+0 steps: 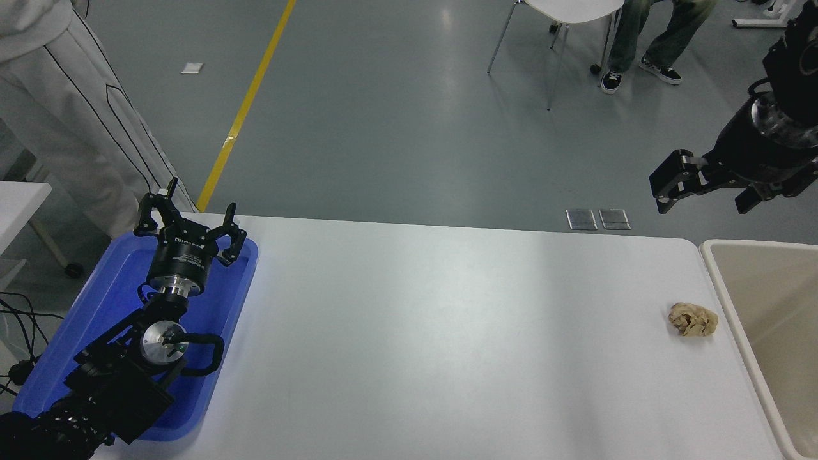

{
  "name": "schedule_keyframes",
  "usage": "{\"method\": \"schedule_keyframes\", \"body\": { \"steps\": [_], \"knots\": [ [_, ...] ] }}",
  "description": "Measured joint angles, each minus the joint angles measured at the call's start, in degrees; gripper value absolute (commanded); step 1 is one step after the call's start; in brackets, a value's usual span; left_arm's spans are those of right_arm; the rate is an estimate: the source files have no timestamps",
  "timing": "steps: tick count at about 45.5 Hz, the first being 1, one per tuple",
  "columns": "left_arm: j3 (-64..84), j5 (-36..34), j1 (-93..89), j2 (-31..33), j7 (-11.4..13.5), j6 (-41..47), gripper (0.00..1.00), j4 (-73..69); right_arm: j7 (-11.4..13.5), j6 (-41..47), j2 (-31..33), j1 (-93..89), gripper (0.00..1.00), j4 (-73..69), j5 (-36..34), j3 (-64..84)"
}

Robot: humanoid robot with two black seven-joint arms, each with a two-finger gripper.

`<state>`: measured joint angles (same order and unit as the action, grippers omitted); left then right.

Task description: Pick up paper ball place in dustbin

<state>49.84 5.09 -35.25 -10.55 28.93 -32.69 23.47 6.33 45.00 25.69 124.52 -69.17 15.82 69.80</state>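
Nothing of the job is done yet: the paper ball point(693, 319) lies untouched on the worktop point(447, 338), near its right end and just beside the pale rim of the dustbin point(725, 294), not touching it as far as I can see. My right hand point(703, 190) hangs high above the worktop's far right corner, spread wide and holding nothing. My left hand point(189, 225), also open and empty, sits parked over the blue tray point(108, 300) at the far left, well out of the way.

What is left, as I judge it, is everything: come down on the ball, close on it, lift, and carry it the short way right over the rim.

Room is generous on three sides of the ball, bare white surface toward me, away from me and to the left. The tight side is the right, where the bin wall stands close. I would think the outer finger needs to slip into that narrow gap without knocking the rim. The worktop's right edge is hidden by the bin.
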Motion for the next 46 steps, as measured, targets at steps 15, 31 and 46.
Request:
{"method": "schedule_keyframes", "body": {
  "steps": [15, 31, 46],
  "knots": [
    [0.0, 0.0, 0.0, 0.0, 0.0, 0.0, 1.00, 0.0, 0.0, 0.0, 0.1, -0.6, 1.00, 0.1, 0.0, 0.5],
    [0.0, 0.0, 0.0, 0.0, 0.0, 0.0, 1.00, 0.0, 0.0, 0.0, 1.9, -2.7, 1.00, 1.3, 0.7, 0.8],
    [0.0, 0.0, 0.0, 0.0, 0.0, 0.0, 1.00, 0.0, 0.1, 0.0, 5.7, -5.5, 1.00, 1.9, 1.1, 1.1]
  ]
}}
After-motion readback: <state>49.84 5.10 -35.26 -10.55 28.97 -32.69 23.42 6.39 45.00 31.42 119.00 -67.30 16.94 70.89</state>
